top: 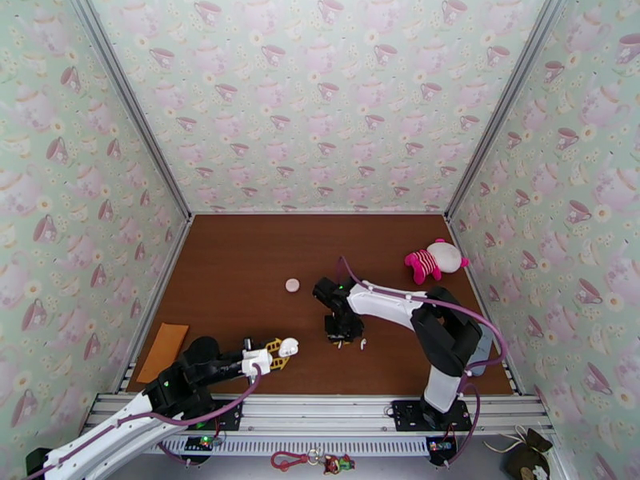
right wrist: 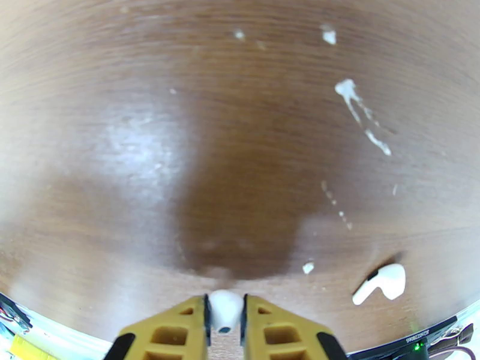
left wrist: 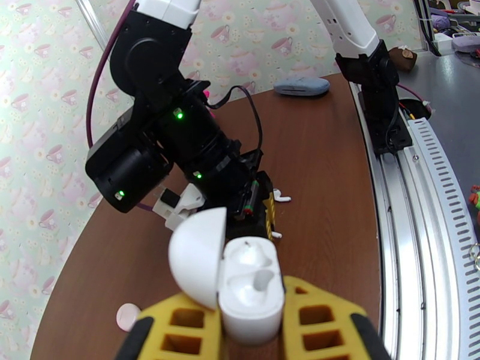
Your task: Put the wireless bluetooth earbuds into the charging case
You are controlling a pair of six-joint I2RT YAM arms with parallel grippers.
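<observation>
Two grippers are seen from above over a brown wooden worktop (top: 240, 266). The left gripper (top: 282, 349) is closed around a small white plastic charging case (top: 289, 344) near the front edge. The right gripper (top: 339, 336) is pointed down at the worktop just to the right of it, with a tiny white short-stemmed loose earbud (top: 362, 344) lying near its tips. A round pale case (top: 293, 286), a pink plush toy (top: 434, 260) and a tan cloth (top: 164, 352) lie well apart from the work. In the left wrist view the charging case (left wrist: 252, 283) is clamped upright between the yellow fingers (left wrist: 180, 319). Its domed lid (left wrist: 195, 256) is swung open to the left, and no earbud appears to be seated in the wells. In the right wrist view the right gripper (right wrist: 225, 307) is clenched on a tiny white held earbud (right wrist: 225, 308), pinched at the very tips. Whether it rests on the worktop cannot be told, and the loose earbud (right wrist: 381, 283) lies to the right. The step in hand is judged to be the carrying of the held earbud to the open case. It would be done well if the earbud were lifted straight up and its stem turned downward and lined up over the matching well, clear of the lid. Release should come only once the earbud is seated, with the case held steady throughout.
</observation>
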